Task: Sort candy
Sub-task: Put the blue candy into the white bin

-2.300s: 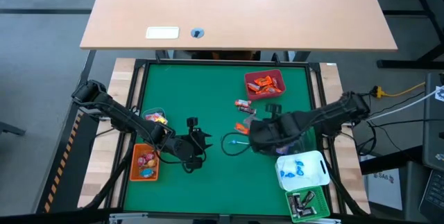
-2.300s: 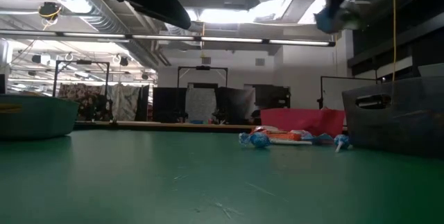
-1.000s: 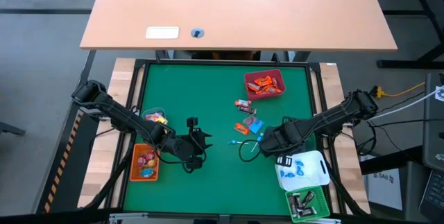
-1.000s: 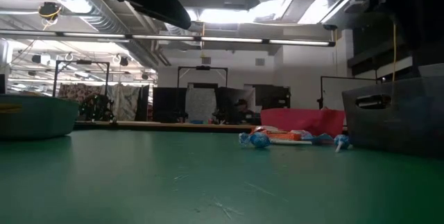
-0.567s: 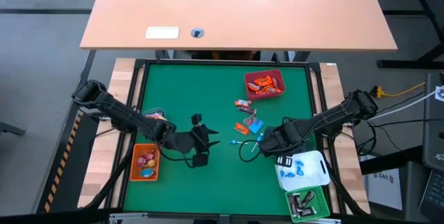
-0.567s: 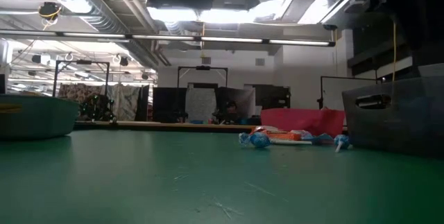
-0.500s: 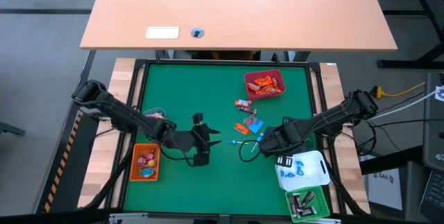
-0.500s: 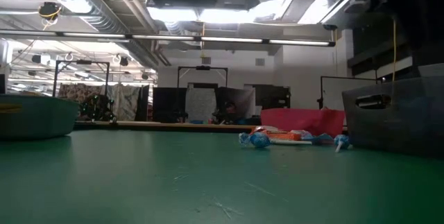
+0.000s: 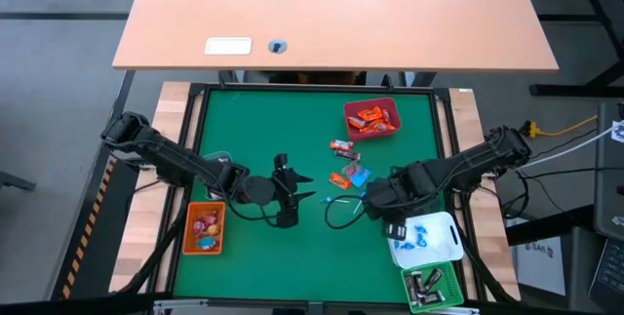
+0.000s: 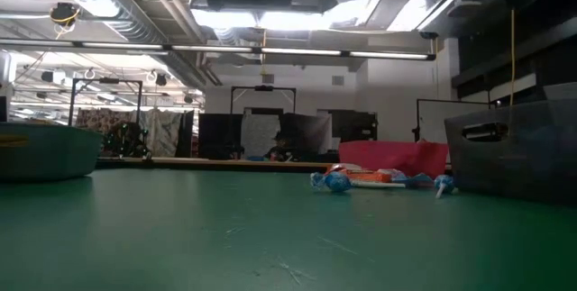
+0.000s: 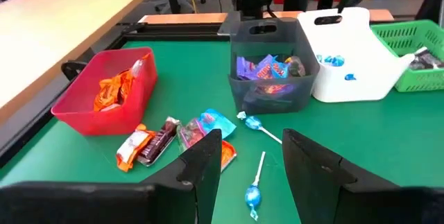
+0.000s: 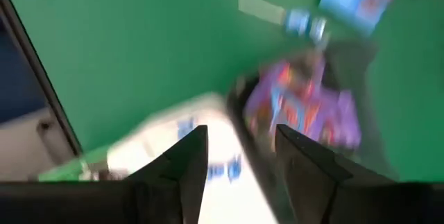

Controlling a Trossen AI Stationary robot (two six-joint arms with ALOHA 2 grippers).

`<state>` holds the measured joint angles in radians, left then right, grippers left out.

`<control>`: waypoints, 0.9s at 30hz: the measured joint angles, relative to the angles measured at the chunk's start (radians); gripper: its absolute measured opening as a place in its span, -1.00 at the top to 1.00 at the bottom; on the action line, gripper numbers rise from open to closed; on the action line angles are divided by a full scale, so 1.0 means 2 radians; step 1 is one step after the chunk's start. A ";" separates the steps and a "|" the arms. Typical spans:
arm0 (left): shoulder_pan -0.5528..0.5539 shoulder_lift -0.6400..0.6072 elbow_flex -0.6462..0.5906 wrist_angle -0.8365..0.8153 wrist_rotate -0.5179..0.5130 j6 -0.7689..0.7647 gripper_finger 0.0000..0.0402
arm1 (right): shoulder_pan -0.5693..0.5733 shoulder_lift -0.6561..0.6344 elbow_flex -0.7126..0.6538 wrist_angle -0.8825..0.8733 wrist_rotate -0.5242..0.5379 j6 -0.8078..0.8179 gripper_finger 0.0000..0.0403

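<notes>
Loose candy [image 9: 346, 171] lies at centre of the green surface [image 9: 292, 256], below the red bin [image 9: 371, 118]. Left tool [image 9: 300, 186], fingers apart and empty, hovers just left of it; it has risen a little. Right tool [image 12: 234, 156], apart and empty, moves fast beside the white bin [image 9: 426, 239].

Green table [image 9: 253, 130] — bins, loose candy [image 9: 343, 174], perhaps lollipops
</notes>
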<state>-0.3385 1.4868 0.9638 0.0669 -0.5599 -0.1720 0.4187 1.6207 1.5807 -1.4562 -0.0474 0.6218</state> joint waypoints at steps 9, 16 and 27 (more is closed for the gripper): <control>-0.006 -0.069 0.000 -0.014 -0.002 0.072 0.30 | 0.000 0.000 0.002 0.138 0.124 -0.025 0.17; -0.006 -0.143 0.000 -0.087 -0.012 0.091 0.30 | -0.001 0.000 -0.052 0.215 0.136 -0.052 0.17; -0.009 -0.249 0.000 -0.212 -0.030 0.063 0.30 | -0.001 0.001 -0.152 0.329 0.150 -0.067 0.17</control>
<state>-0.3559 0.9882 0.9639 -0.3562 -0.6191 -0.0453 0.4175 1.6218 1.2770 -0.7973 0.2528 0.4887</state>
